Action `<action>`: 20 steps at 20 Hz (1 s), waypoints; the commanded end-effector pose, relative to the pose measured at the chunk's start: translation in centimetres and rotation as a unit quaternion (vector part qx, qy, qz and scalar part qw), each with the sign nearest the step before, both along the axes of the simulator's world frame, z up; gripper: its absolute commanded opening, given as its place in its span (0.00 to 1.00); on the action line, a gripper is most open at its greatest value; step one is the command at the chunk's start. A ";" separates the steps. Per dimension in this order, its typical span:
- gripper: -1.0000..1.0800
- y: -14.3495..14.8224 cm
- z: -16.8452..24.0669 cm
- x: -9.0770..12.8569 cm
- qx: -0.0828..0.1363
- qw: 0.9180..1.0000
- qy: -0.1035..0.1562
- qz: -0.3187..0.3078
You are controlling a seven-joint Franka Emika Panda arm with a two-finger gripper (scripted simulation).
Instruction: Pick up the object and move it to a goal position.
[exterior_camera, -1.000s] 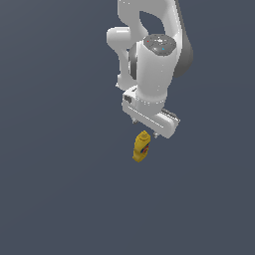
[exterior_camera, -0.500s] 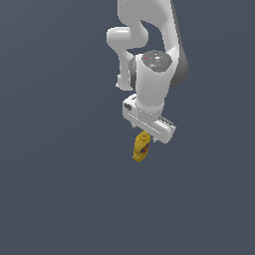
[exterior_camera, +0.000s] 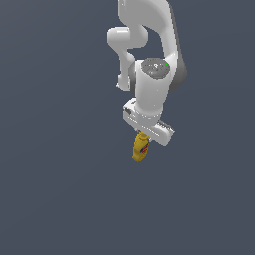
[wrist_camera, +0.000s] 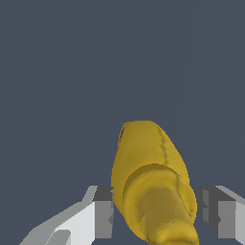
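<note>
Exterior view: arm [exterior_camera: 152,94] had moved slightly lower vs. 1.0 s ago, the bottle [exterior_camera: 141,148] staying in place. Gripper [wrist_camera: 155,213] was clamped on the bottle's cap end. Transport not yet begun; goal pos. not visible.

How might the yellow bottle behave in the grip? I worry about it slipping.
The yellow bottle looks smooth and rounded, so it could twist between the fingers. It is held near its cap end, so the body may swing. It seems rigid.

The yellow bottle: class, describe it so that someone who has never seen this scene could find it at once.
Start at the white robot arm against the plain grey-blue background and follow it down to the gripper. Between its fingers sits the yellow bottle. It is the only coloured thing there, with a small red-and-blue label.
</note>
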State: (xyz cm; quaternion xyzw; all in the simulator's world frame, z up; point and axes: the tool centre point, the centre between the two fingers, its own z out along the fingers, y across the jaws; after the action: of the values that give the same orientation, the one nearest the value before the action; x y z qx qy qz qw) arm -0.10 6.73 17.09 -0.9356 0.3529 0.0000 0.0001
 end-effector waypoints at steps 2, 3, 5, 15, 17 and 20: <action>0.00 0.0 -0.1 0.0 0.000 1.000 0.000 0.000; 0.00 0.0 -0.1 0.0 0.000 1.000 0.000 0.000; 0.00 0.0 -0.1 0.0 0.000 1.000 0.000 0.000; 0.00 -0.6 1.3 0.7 0.004 1.000 -0.015 0.012; 0.00 -0.9 2.1 1.1 0.007 1.000 -0.023 0.019; 0.00 -1.5 3.5 1.8 0.011 0.999 -0.038 0.032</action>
State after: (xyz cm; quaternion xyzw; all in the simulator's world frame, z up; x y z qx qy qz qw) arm 1.13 5.57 19.39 -0.9441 0.3286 -0.0209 0.0176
